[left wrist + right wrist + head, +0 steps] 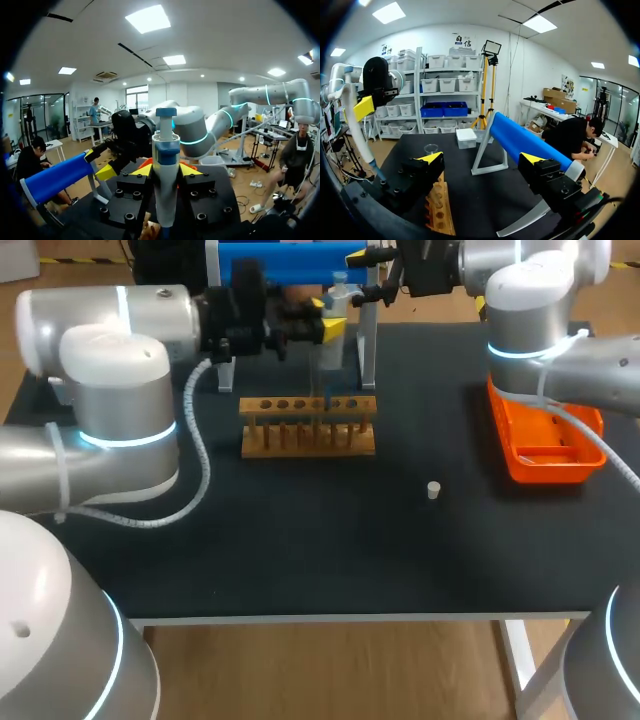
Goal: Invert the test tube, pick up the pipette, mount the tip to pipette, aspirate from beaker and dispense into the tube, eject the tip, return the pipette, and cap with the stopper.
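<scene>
Layout first. On the table (300, 560) the blue stand (290, 260) runs along the far edge at 12 o'clock. The rack (308, 430) is just in front of it, and the tray (520, 455) is out near 2–3 o'clock by the edge.

My left gripper (166, 172) is clamped on the pipette (165, 150), a yellow tip on each side. It's upright at 12 o'clock with its lower end in the air, well above the rack. My right gripper (481, 159) is spread wide with nothing in it, just beside the pipette's top end.

The beaker (431, 148) is on the left side, to the left of the rack. The stopper (433, 490) sits alone at 3 o'clock, between table centre and tray. I can't pick out the tube cleanly, but I guess it's in the rack.

My read is that I'm carrying the pipette to get its tip, before aspirating. To dispense well later I'd:
- keep the pipette dead vertical
- centre the tip over the opening before going lower
- push the plunger with a right finger, slowly and straight down the axis, so the body doesn't tilt in my grip or nudge the rack

Writing: nothing I can read on the pipette, rack, tray or stopper.
</scene>
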`<state>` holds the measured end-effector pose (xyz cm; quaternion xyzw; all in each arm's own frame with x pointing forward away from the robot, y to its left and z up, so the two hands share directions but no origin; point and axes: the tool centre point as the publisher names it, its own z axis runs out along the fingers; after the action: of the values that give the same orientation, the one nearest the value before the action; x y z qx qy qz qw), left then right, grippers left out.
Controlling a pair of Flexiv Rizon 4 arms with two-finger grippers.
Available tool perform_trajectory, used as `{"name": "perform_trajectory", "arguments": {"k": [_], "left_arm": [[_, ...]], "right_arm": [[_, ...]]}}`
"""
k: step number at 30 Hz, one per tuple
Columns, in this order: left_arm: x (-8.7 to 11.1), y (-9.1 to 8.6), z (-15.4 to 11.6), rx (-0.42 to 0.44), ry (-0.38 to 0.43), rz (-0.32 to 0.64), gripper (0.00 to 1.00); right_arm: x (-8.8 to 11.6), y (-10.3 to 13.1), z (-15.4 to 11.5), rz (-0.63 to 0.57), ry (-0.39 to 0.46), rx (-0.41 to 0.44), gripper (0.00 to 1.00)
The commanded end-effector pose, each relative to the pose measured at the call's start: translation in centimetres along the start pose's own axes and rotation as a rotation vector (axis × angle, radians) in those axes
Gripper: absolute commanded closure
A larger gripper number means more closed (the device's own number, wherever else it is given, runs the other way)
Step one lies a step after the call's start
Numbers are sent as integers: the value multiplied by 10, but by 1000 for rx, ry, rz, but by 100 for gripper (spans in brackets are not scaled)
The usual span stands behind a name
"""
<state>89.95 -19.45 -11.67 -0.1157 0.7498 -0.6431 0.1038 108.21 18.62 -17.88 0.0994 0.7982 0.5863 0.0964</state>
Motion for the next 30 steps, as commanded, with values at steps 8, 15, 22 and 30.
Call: {"name": "perform_trajectory", "arguments": {"k": [8,15,22,30], "left_arm": [[-18,8,-91,-69,-165,-33,100],[-44,13,-112,-97,-219,-43,100],[-73,16,-123,-109,-262,-46,100],[-104,17,-128,-108,-306,-47,100]], "right_arm": [[0,1,-1,0,-1,3,0],[0,1,-1,0,-1,3,0],[0,1,-1,0,-1,3,0],[0,1,-1,0,-1,3,0]]}}
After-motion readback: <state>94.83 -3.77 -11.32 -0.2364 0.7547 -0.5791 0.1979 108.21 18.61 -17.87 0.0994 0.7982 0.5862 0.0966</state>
